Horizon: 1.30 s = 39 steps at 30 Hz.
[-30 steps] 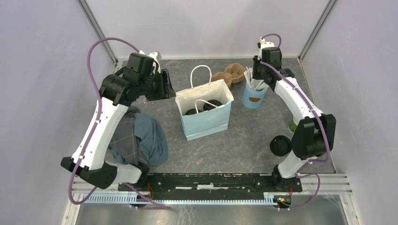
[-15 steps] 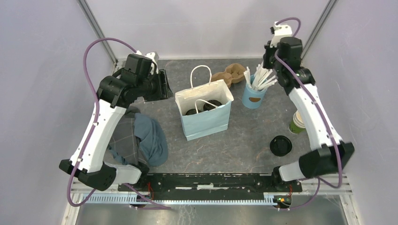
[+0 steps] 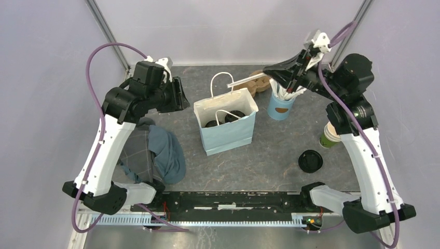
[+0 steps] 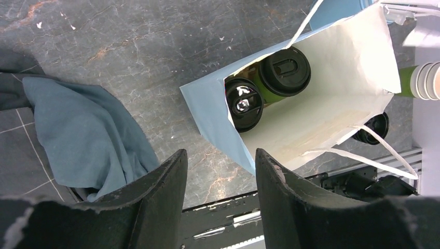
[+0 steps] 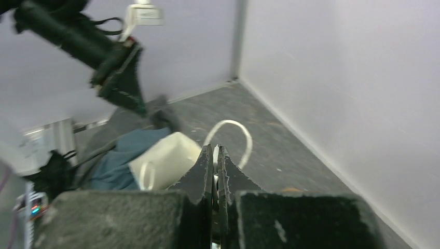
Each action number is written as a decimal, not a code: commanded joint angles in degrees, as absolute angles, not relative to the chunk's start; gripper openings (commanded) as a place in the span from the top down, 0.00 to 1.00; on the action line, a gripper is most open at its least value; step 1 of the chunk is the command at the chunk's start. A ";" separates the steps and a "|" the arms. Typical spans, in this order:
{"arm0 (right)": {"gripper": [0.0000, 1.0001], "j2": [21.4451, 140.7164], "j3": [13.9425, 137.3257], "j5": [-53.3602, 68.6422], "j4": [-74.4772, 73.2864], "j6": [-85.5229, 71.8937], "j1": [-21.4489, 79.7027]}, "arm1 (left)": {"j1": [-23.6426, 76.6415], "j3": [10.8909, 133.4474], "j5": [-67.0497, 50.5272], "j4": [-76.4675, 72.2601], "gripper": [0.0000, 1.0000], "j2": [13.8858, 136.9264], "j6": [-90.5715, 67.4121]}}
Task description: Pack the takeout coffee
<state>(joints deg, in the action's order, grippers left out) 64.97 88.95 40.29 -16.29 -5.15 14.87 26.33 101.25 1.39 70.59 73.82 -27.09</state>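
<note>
Top view: right gripper (image 3: 270, 70), 1 o'clock, pinched on thin white stick (image 3: 244, 80) aimed at the tall light-blue paper bag (image 3: 228, 136), probably to add it. Left wrist view: left gripper (image 4: 220, 174) parted, hovering above; dark-green black-lidded takeout coffee (image 4: 284, 70) inside bag, 1 o'clock. Right wrist view: jaws pressed together.

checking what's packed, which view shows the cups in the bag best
Left wrist: it looks down into the open bag, showing both lidded cups side by side. Top external shows only parts of their black lids over the bag's rim. Right wrist shows the bag blurred, no cups.
</note>
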 commanded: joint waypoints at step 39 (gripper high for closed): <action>0.18 77.26 96.40 -2.15 -38.17 5.85 35.63 | 26.28 96.34 2.41 69.63 0.43 67.01 -28.39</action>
